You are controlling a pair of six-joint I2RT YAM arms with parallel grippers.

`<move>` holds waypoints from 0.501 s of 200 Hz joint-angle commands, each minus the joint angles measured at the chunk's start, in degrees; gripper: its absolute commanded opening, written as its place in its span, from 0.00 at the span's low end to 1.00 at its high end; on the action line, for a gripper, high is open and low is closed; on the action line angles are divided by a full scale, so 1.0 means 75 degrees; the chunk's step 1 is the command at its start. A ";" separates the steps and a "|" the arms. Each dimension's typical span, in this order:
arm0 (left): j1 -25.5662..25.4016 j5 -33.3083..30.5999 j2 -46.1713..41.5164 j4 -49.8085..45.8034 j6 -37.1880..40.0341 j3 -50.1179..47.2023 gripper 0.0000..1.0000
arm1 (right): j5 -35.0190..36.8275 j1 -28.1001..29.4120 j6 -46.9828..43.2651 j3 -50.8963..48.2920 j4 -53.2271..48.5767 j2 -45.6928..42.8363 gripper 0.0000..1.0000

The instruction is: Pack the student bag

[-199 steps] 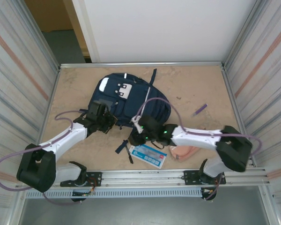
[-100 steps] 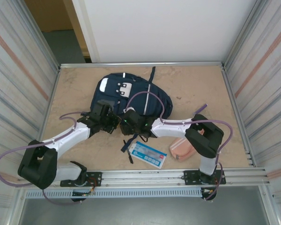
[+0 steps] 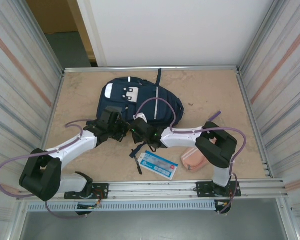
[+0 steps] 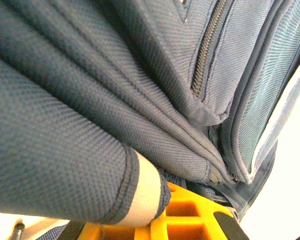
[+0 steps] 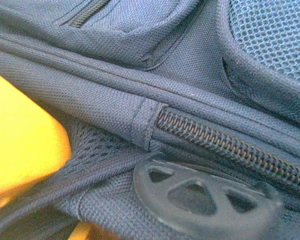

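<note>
from my seat the student bag (image 3: 140,97) lies flat on the table (image 3: 210,95), slightly left of centre. left gripper (image 3: 120,128) is clenched on a fold at its near edge, right gripper (image 3: 133,127) is squeezed closed by the zipper (image 5: 215,142), can't tell if it caught anything

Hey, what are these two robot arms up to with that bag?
Both arms are working at the near edge of the navy backpack, which lies flat on the table. The left gripper is clamped on a fold of its fabric. The right gripper is shut right beside it, next to a zipper. A blue-and-white packet, a pink pouch and a purple pen lie outside the bag, not yet packed.
</note>
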 commanded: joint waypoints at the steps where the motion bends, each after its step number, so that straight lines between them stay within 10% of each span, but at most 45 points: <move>1: -0.0076 0.0398 -0.0237 -0.0240 0.0198 0.0249 0.00 | -0.0690 -0.0528 0.0100 -0.0489 0.0321 -0.0820 0.00; 100: 0.1641 0.0334 -0.1057 -0.1480 0.2223 -0.0023 0.00 | -0.2908 -0.3886 -0.0520 -0.2936 -0.1513 -0.4050 0.00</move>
